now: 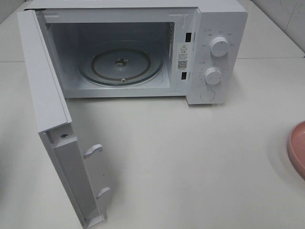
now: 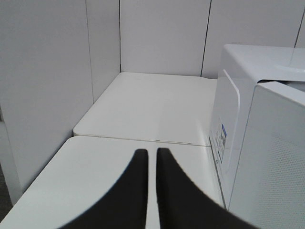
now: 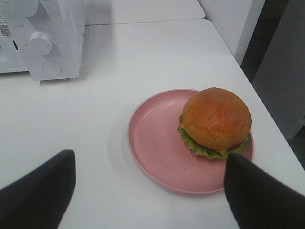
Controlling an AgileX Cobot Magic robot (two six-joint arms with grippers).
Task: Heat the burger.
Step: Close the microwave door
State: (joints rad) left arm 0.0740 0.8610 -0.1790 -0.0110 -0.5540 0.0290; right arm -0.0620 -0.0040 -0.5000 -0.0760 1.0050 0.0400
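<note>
White desk (image 1: 190, 157) and pale wall panels make up the whole setting, with a seam running across the desk behind the microwave (image 1: 143, 52). That microwave is white and stands at the far middle of the desk in the high view. Its door (image 1: 52, 119) is swung wide open to the left, the two latch hooks on its inner edge pointing out over the desk. Inside, the round glass turntable (image 1: 120, 64) lies bare. Two white dials (image 1: 219, 46) sit one above the other on the control panel at the right, with a round button below them.

At the right edge of the high view only a sliver of a pink plate (image 1: 298, 148) shows. The right wrist view gives it whole: the burger (image 3: 215, 121) sits on the pink plate, off toward one side of it, brown bun on top with green lettuce and a little red poking out beneath. The plate is well apart from the microwave, near the desk's right edge.

The right gripper (image 3: 150, 191) hovers over the plate with its jaws spread wide, one dark finger on each side, holding nothing. The left gripper (image 2: 151, 157) is beside the microwave's outer wall, jaws closed almost together with only a thin slit between them and nothing in them.
</note>
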